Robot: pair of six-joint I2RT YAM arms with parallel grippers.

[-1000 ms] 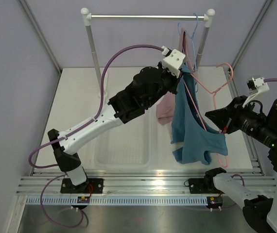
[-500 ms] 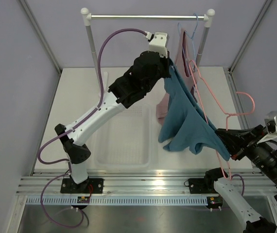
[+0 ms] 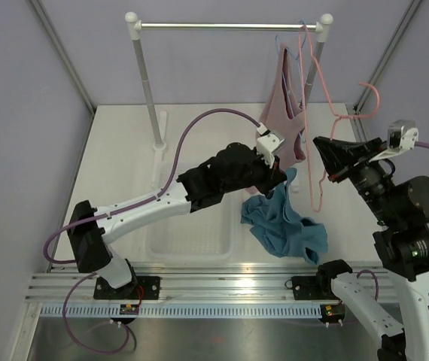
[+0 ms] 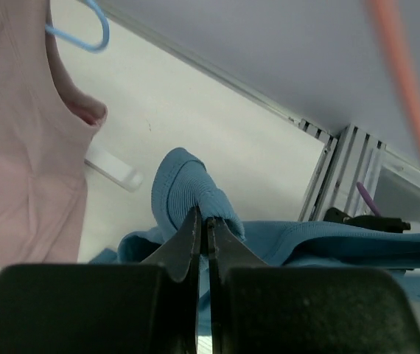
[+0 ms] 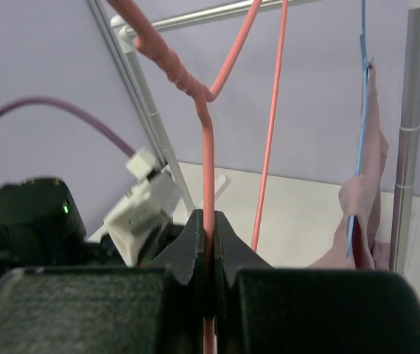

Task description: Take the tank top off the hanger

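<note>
The teal-blue tank top (image 3: pixel 288 228) lies crumpled on the table, off the hanger. My left gripper (image 3: pixel 281 173) is shut on one of its straps, which stands up from the heap; the left wrist view shows the fingertips (image 4: pixel 203 218) pinching the ribbed teal strap (image 4: pixel 188 184). The salmon-pink hanger (image 3: pixel 310 135) is bare and held in the air right of the tank top, one end reaching up near the rail. My right gripper (image 3: pixel 322 156) is shut on its thin rod, seen in the right wrist view (image 5: pixel 207 162) between the jaws.
A dusty-pink tank top (image 3: pixel 282 105) hangs on a light-blue hanger (image 3: pixel 288 47) from the clothes rail (image 3: pixel 229 25) at the back right. A clear shallow tray (image 3: pixel 188 226) sits on the table under my left arm. Purple walls close in on both sides.
The tank top has slid off the hanger. My left gripper has dropped toward the table with it. My right gripper has swung the bare hanger up and back toward the rail.
</note>
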